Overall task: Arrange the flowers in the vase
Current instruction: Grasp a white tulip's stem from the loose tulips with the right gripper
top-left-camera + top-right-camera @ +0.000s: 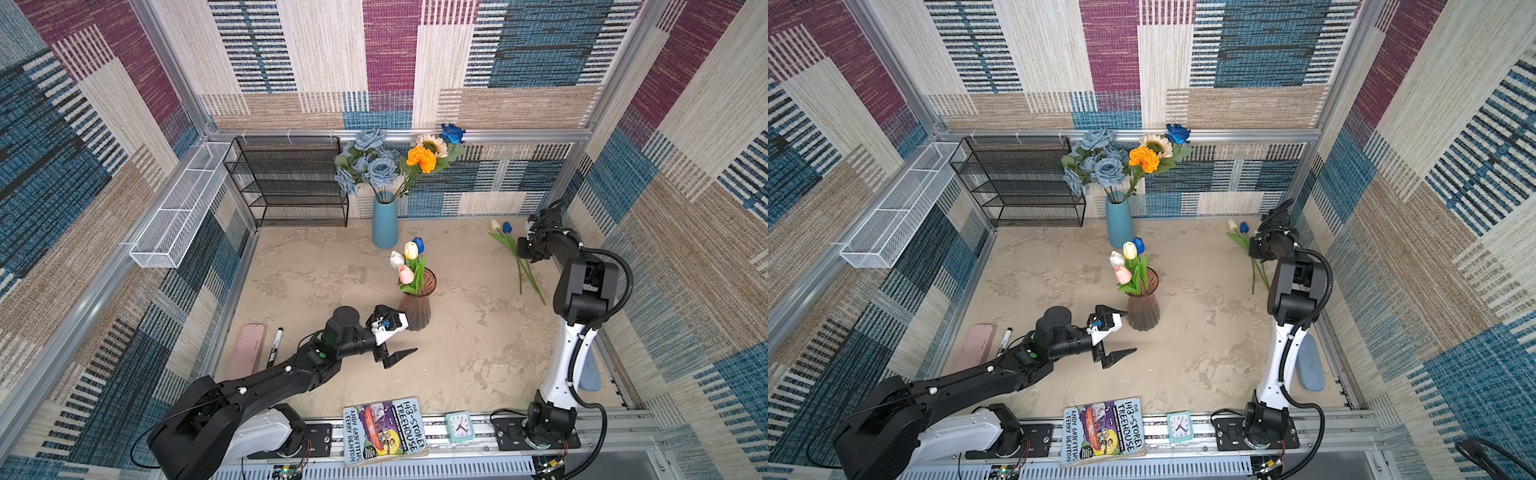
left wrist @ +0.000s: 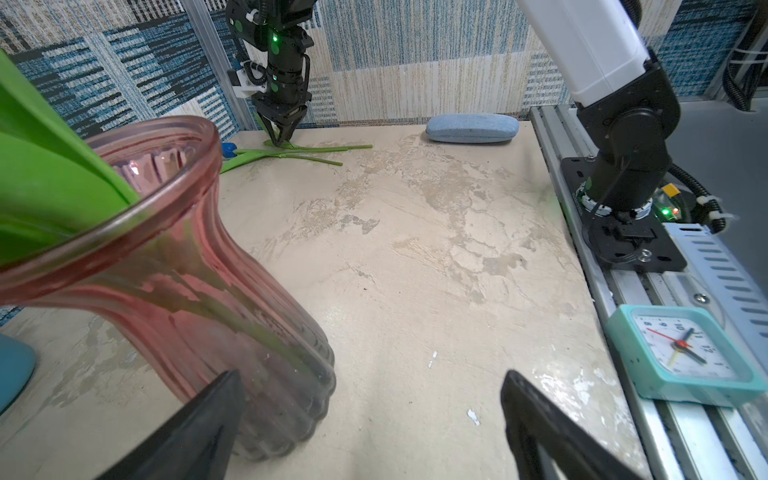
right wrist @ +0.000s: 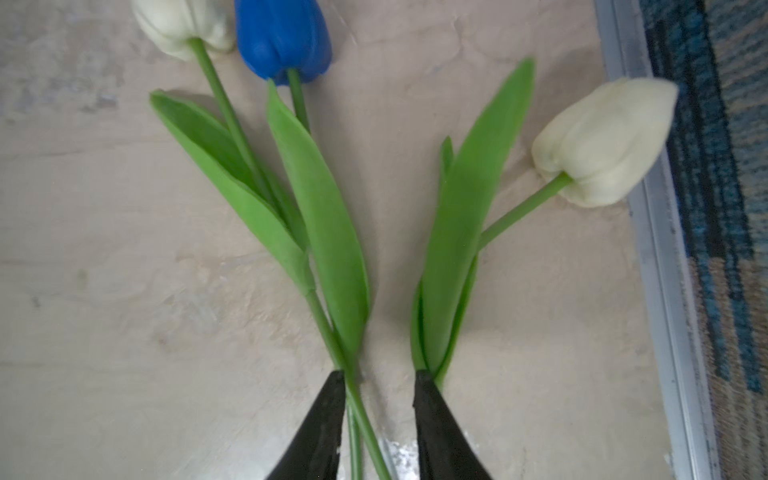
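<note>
The right tool (image 3: pixel 379 374), jaws half-closed around but not yet gripping the tulip stems (image 3: pixel 361 415) on the table (image 3: pixel 124 291), well apart from the pink vase (image 1: pixel 415 309), should pinch one stem only; the left tool (image 2: pixel 372 376) gapes empty beside that vase.

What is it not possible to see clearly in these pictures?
- Right wrist view: the picture's lower edge cuts off the right gripper, so its hold on the green tulip stems is unclear.
- Left wrist view: the edge cuts off the flower heads in the pink ribbed glass vase.
</note>
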Robot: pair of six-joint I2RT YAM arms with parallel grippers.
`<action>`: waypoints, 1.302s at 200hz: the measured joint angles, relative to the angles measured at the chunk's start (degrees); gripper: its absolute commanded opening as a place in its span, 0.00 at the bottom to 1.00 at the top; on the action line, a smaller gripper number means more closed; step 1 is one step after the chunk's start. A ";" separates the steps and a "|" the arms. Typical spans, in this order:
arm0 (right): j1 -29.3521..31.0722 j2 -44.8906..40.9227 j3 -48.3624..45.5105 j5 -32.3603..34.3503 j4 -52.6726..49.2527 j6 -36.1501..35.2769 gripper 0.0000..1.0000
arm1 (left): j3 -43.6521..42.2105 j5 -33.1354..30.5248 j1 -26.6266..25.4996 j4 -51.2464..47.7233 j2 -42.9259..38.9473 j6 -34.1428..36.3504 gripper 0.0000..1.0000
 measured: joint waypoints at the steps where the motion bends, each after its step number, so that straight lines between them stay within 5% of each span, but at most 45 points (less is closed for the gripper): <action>1: 0.00 0.00 -0.04 0.02 0.02 0.04 0.31 | 0.00 0.00 0.00 0.00 -0.02 0.00 0.99; 68: -0.59 0.98 -0.90 3.48 2.73 3.37 0.27 | -0.81 -0.28 0.00 0.07 -0.87 0.00 0.99; 161: -0.85 2.62 0.46 3.82 4.15 4.15 0.01 | 0.59 -0.48 0.00 -0.52 -1.97 0.00 0.99; 215: -0.94 -8.24 -2.86 3.76 7.39 3.87 0.00 | 0.87 -1.22 0.00 -0.57 -2.58 0.00 0.99; 260: -0.50 -24.04 -15.87 -0.13 15.39 3.30 0.00 | 0.83 -1.33 0.00 -0.35 -5.01 -0.11 0.99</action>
